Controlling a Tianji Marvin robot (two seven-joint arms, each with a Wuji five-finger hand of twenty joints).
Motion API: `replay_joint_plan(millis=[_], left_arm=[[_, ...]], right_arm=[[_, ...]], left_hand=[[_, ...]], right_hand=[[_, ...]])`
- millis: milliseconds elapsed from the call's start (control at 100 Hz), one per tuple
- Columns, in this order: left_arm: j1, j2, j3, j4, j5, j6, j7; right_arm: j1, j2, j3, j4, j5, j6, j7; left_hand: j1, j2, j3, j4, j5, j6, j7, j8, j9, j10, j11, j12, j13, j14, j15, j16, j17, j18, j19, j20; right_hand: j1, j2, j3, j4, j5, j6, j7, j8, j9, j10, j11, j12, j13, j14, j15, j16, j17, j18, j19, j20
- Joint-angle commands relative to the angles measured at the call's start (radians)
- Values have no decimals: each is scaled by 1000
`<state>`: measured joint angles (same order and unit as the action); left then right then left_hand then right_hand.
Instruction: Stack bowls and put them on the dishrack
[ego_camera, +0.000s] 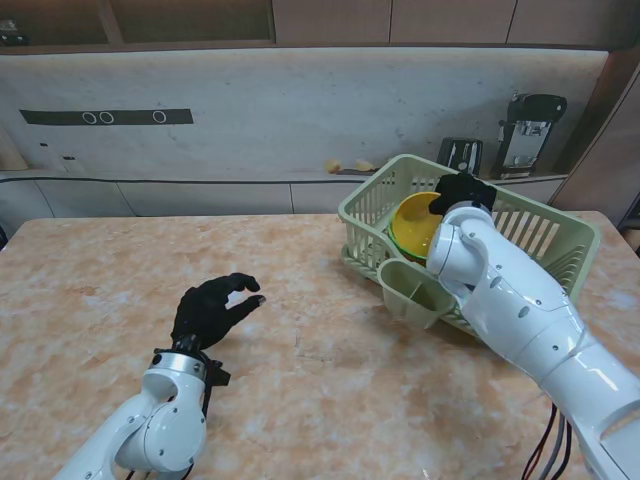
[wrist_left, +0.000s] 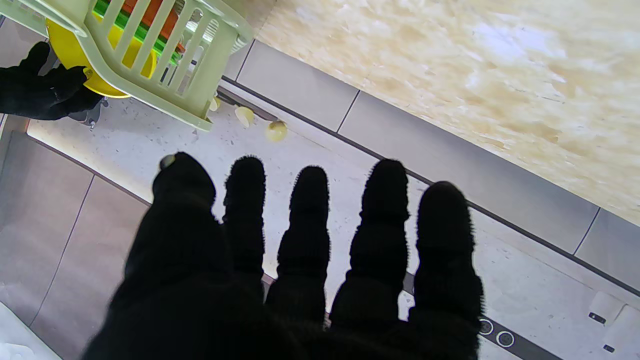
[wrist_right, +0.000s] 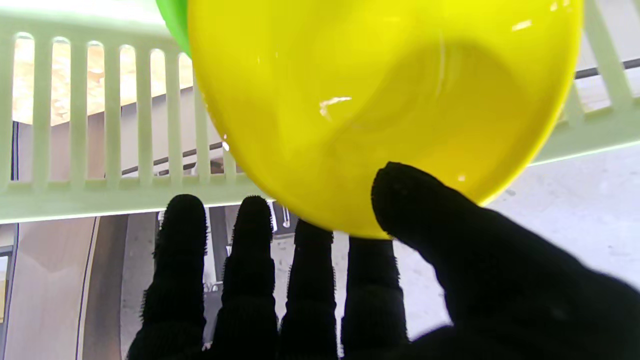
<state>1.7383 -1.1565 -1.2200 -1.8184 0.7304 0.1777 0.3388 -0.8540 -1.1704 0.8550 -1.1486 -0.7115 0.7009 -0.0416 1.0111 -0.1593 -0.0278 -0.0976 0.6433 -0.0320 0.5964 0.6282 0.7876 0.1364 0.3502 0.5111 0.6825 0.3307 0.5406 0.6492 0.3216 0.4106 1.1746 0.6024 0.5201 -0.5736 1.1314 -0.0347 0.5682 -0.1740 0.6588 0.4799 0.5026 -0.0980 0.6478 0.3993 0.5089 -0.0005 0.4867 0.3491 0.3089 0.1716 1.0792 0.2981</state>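
The right arm reaches across from the table's right side, its forearm angled toward 11 o'clock, and ends with the right hand (ego_camera: 462, 190) raised over the far rim of the dishrack (ego_camera: 375, 205). That hand pinches the yellow bowl (ego_camera: 416, 222): in the right wrist view the thumb (wrist_right: 420, 200) presses on the bowl's inner face while at least two fingers (wrist_right: 312, 260) pass behind its rim, the others standing straight and free beside it. The bowl stands tilted on edge inside the rack, nested against a green bowl (wrist_right: 172, 20) that shows only as a thin sliver at its edge. In the left wrist view, orange (wrist_left: 160, 20) shows through the rack's slats; what it belongs to cannot be made out.

The left arm rises from the near left corner, wrist bent toward 1 o'clock. The left hand (ego_camera: 212, 310) hovers over the marble table (ego_camera: 330, 400), holding nothing, fingers loosely curled and apart, thumb and fingertips not meeting.

The right forearm hides much of the rack's near right side. A small cutlery cup (ego_camera: 410, 293) hangs on the rack's near wall at about 7 o'clock from the bowls.
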Motion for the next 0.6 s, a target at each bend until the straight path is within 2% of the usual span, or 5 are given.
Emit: replay_joint_plan(millis=[0,390,590], left_arm=[[6,-3,0,-9,-2,-3,-12],[6,-3,0,-9,-2,-3,-12],[7,-3,-1,-9,-2,-5,-11]], right_arm=[[-3,2,-3,-7,-9,-9,19],[-13,28,3,-44,-70,-41,72],[-23,42,14,-70,-121,-63,95]], left_hand=[[28,19,-26,-2,19,-23,9,13,24,-10,-5,17,8,0,3,13,-10,-3,14,17],[27,18,-26,-3,20,-21,10,13,25,-11,-5,17,8,0,2,13,-10,-3,14,17],[27,18,-27,-3,20,-23,10,13,26,-12,-5,17,8,-1,2,13,-9,-3,14,17]], right_hand=[[-33,-1,-18,24,-1,-9,10,21,-36,14,-6,-21,-29,10,-17,-24,-24,-9,-12,15],[-141,-65,-75,11,-33,12,-42,26,-78,29,-31,-33,-67,21,-42,-36,-64,-12,-30,11],[-196,-66,-118,4,-42,18,-67,26,-99,35,-43,-38,-78,27,-53,-42,-78,-8,-38,9]])
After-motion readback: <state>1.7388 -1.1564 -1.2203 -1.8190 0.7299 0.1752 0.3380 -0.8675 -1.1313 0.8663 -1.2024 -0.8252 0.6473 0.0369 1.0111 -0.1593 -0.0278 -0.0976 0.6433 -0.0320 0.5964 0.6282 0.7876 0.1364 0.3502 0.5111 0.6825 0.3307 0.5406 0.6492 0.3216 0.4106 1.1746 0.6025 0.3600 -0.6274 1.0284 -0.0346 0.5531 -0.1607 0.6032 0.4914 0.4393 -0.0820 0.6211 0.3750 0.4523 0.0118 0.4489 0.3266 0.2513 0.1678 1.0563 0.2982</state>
